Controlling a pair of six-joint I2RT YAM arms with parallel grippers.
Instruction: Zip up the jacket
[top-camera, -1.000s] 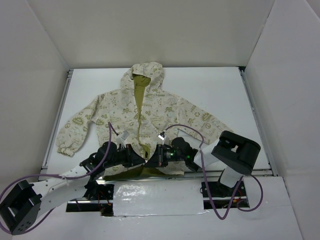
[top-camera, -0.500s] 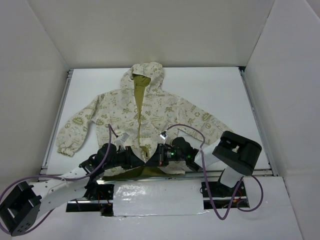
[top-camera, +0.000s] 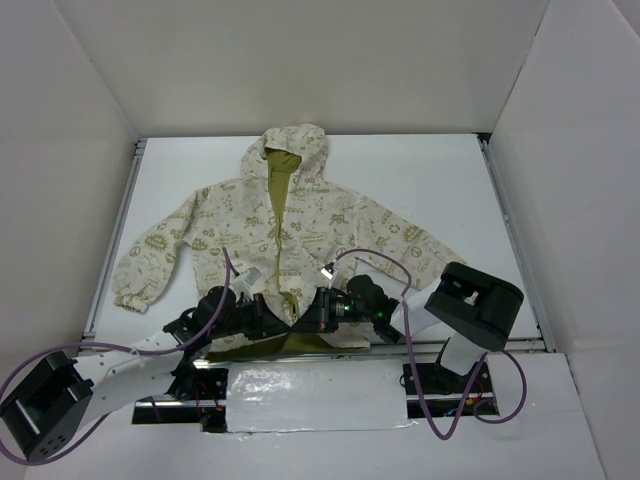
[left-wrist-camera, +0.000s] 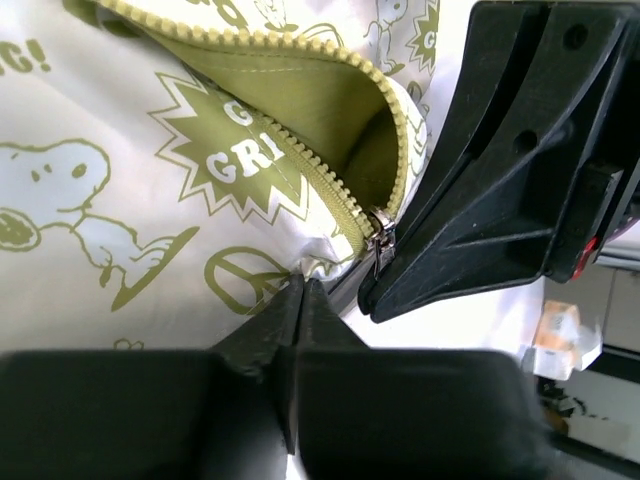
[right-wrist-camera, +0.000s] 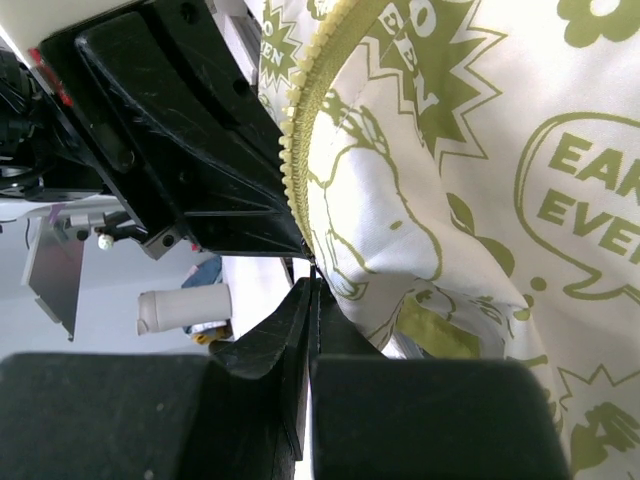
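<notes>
The cream, olive-printed jacket (top-camera: 300, 215) lies flat with its hood at the far side and its olive zipper running down the front. Both grippers meet at the bottom hem. My left gripper (left-wrist-camera: 302, 285) is shut, its tips pinching the hem edge just left of the metal zipper slider (left-wrist-camera: 379, 238). In the top view the left gripper (top-camera: 283, 318) and right gripper (top-camera: 306, 316) nearly touch. My right gripper (right-wrist-camera: 313, 278) is shut on a thin dark piece at the lower end of the zipper teeth (right-wrist-camera: 300, 150), which looks like the pull.
The sleeves spread to the left cuff (top-camera: 130, 290) and the right cuff (top-camera: 440, 250). White walls box in the table on three sides. Purple cables (top-camera: 370, 258) arc over the hem. A white strip (top-camera: 315, 395) covers the near edge between the bases.
The left wrist has shifted slightly to the right. The olive gap at the bottom of the zipper looks narrower. The right arm has hardly moved.
</notes>
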